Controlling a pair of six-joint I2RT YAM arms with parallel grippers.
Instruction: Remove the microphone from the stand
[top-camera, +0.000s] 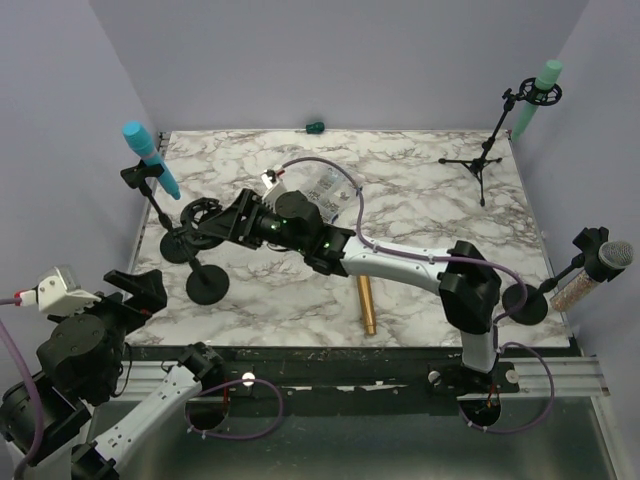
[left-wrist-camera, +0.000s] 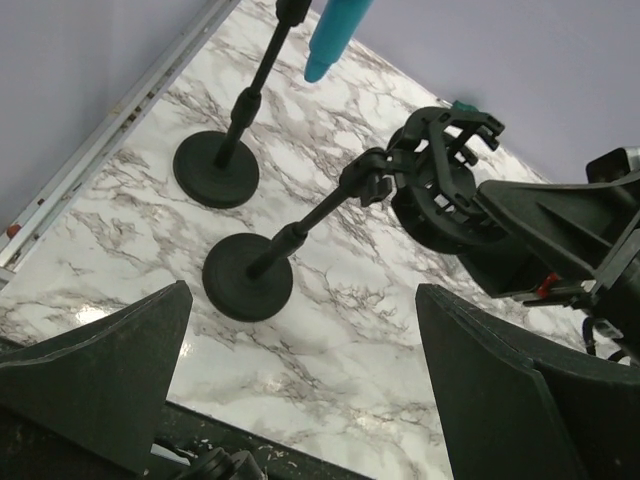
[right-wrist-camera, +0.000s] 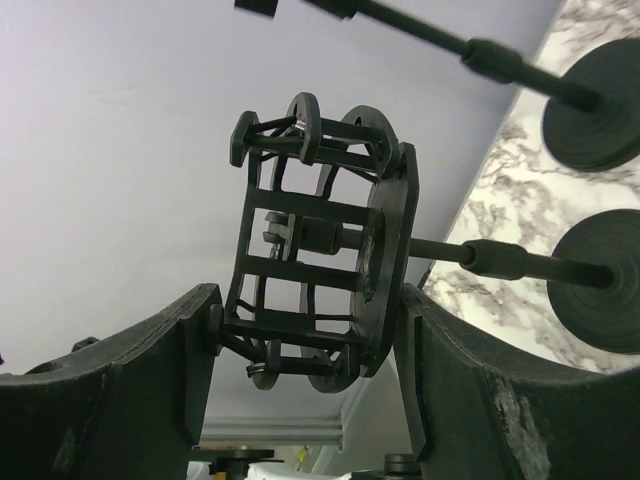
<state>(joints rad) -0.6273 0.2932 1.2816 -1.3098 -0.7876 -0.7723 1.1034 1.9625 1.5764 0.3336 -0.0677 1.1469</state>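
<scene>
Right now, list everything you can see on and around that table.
blue microphone: one, blue, clipped on the far-left stand
green microphone: one, green, on the tripod stand, back right
silver-headed microphone: one, silver head, speckled body, on the right-edge stand
round-base stands: three, black, two left, one right edge
shock mount: one, black, empty, atop the nearer left stand
gold cylinder: one, gold, lying on the table near the front
small green object: one, green, table's back edge
left end effector: one, black, open, facing the two left stands
right end effector: one, black, closed on the shock mount
</scene>
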